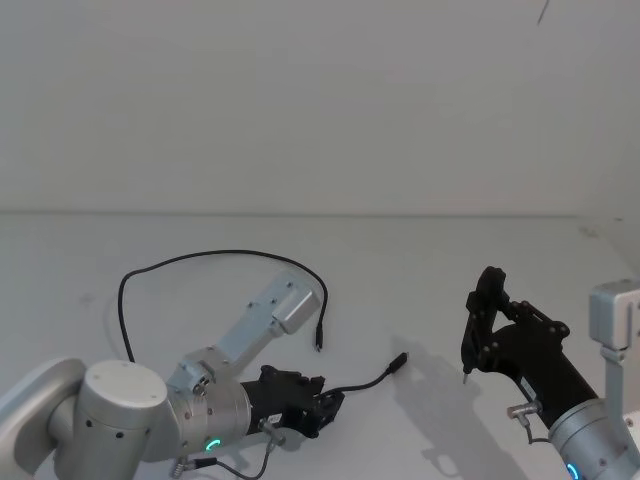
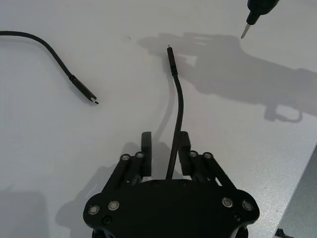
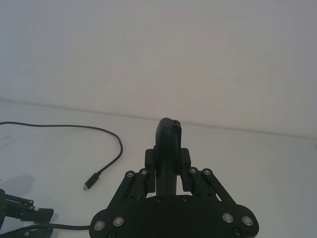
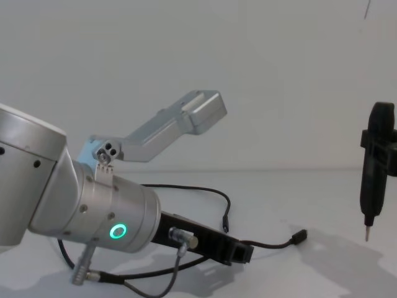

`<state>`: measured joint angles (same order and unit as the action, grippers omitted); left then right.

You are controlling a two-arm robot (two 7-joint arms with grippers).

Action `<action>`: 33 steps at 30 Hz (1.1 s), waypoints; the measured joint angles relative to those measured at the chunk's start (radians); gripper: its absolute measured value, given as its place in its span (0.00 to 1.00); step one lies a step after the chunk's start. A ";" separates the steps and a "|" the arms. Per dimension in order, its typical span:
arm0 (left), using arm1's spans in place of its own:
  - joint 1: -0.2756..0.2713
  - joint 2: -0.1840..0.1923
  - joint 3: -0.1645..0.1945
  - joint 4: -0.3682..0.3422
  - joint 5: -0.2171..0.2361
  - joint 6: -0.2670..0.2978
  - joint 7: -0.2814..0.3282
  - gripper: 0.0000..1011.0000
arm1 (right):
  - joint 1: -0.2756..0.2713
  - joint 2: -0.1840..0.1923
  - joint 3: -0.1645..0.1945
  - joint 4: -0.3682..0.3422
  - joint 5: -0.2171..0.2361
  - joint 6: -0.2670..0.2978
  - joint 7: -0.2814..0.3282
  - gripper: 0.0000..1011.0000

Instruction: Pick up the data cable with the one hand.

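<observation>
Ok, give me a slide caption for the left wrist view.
Open left gripper straddles the data cable on the white table.

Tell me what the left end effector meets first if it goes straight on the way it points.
The left end effector meets the data cable, which runs between its open fingers; beyond the plug, the table looks free.
</observation>
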<state>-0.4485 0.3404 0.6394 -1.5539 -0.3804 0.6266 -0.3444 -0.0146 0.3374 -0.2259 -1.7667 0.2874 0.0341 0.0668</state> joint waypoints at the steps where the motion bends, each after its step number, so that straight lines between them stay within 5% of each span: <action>1: 0.000 0.000 0.000 0.000 0.000 0.000 0.000 0.33 | 0.000 0.000 0.000 0.000 0.000 0.000 0.000 0.28; 10: -0.001 -0.001 0.001 0.001 0.001 0.002 0.001 0.05 | 0.000 0.000 0.000 0.000 0.000 0.000 0.000 0.28; 26: -0.002 -0.001 0.001 0.002 0.004 0.001 -0.002 0.04 | 0.000 0.000 0.001 0.000 0.000 0.000 0.000 0.28; 33: -0.002 0.018 0.009 -0.009 0.016 -0.041 -0.031 0.04 | 0.004 0.000 0.009 -0.010 0.006 -0.001 0.010 0.28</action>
<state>-0.4500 0.3588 0.6489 -1.5627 -0.3643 0.5861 -0.3757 -0.0109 0.3372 -0.2164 -1.7769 0.2931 0.0327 0.0772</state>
